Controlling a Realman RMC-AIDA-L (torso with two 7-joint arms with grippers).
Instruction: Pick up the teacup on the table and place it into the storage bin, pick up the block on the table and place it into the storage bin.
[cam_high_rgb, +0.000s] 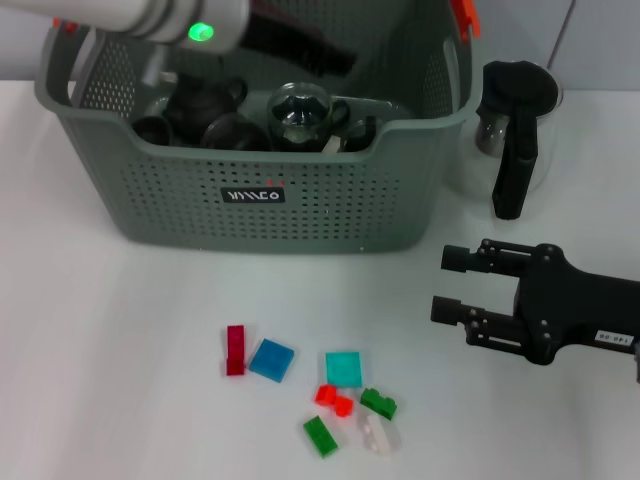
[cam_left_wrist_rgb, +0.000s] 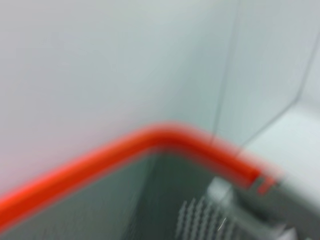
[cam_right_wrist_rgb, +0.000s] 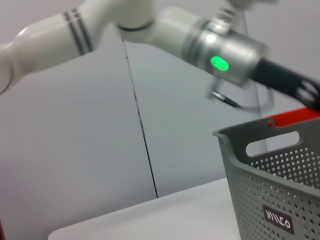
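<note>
Plainly, black label (cam_high_rgb: 252, 195) on storage bin (cam_high_rgb: 330, 215).

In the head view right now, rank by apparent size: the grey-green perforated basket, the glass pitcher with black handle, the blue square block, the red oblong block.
1. Grey-green perforated basket
2. Glass pitcher with black handle
3. Blue square block
4. Red oblong block, close to the blue one, slightly smaller.

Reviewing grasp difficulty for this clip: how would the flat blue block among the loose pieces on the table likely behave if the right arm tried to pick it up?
The blue block looks rigid, small and probably light. It lies flat on the table, leaving little edge to grip, so it may slide rather than lift. The red block sits close beside it and might get nudged. The right gripper hovers with jaws open.
</note>
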